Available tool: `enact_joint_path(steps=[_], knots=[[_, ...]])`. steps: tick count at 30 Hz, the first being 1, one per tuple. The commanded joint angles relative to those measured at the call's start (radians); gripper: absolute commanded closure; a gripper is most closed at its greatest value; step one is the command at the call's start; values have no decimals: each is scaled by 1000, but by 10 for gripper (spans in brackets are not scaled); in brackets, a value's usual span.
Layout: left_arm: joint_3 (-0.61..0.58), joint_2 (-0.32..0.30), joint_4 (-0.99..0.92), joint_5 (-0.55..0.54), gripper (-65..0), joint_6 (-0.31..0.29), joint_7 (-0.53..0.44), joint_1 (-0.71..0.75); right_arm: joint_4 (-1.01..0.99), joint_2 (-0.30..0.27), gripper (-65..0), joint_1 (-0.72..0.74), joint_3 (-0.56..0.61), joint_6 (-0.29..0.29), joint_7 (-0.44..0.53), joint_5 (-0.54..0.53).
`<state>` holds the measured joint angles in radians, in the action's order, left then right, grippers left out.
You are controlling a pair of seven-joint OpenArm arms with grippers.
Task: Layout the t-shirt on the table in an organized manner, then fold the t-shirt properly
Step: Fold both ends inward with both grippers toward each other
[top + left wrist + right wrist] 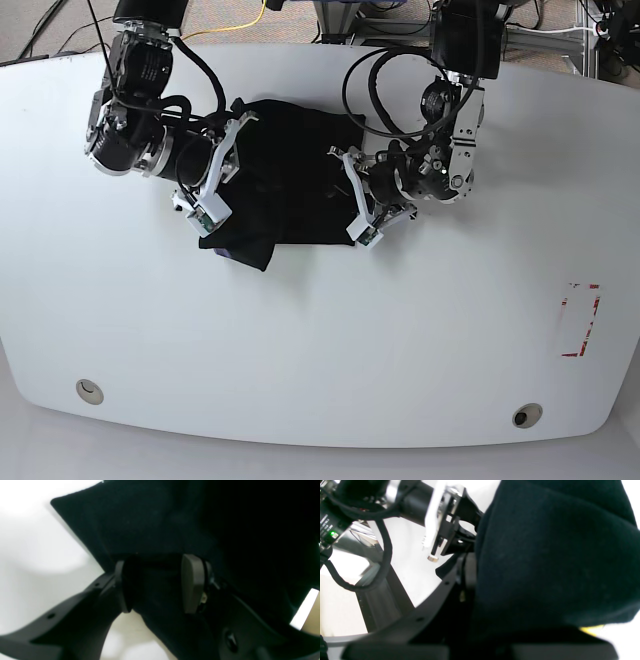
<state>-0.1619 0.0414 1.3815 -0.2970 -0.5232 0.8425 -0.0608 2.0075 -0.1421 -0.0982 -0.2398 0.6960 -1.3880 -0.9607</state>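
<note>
The t-shirt lies bunched in a dark heap on the far-centre part of the table, roughly squarish w/ one corner drooping toward the near-left. Print mostly hidden; only a sliver of yellow shows at the cloth's lower edge in the right wrist view, plus a hint of purple at the near-left corner in the base view.

Left gripper sits at the shirt's right edge in the base view. Wrist cam shows its two pads part-way apart w/ a fold of black cloth bunched between them, but it's not clamped on the t-shirt.

Right gripper is at the shirt's left edge in the base view. Its wrist cam is mostly filled by black cloth draped over the fingers; jaws themselves are hidden, but they're closed down tight, and the cloth wrapped around them reads as pinched.

Both arms reach in from the far side of the table. Red tape marks sit well apart, near the right edge, and two small round holes lie along the near edge.
</note>
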Motion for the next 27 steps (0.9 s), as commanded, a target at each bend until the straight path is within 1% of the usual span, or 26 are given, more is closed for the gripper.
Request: enact_joint_path(steps=[1,2,4,6,7,8,11,13,15,17,19,24,27], knots=[[-5,-1,-12,48,-274,11,77,11,6,-6,-16,13,9,2,31,-4],[-5,-1,-12,48,-274,11,77,11,6,-6,-29,13,12,2,31,6],[-5,-1,-12,48,-274,11,77,11,3,-6,-86,15,20,2,32,36],[-5,-1,-12,48,-274,11,77,11,3,-3,-178,15,24,2,39,65],[-5,-1,-12,48,-274,11,77,11,3,-1,-200,15,24,2,42,70],[-5,-1,-12,48,-274,10,77,11,3,11,-271,15,24,2,46,75],[-5,-1,-12,48,-274,10,77,13,3,22,-406,15,24,2,51,79],[-5,-1,-12,48,-274,10,77,13,3,29,-485,16,27,2,51,79],[-5,-1,-12,48,-274,10,77,13,3,43,-545,35,46,2,51,79],[-5,-1,-12,48,-274,10,77,14,3,57,-585,45,75,2,51,79],[-5,-1,-14,48,-274,10,77,14,3,71,-607,55,109,2,51,79],[-5,-1,-14,48,-274,8,76,14,3,101,-610,55,167,2,52,79],[-5,-1,-12,46,-274,7,76,14,6,103,-609,55,187,2,52,79]])
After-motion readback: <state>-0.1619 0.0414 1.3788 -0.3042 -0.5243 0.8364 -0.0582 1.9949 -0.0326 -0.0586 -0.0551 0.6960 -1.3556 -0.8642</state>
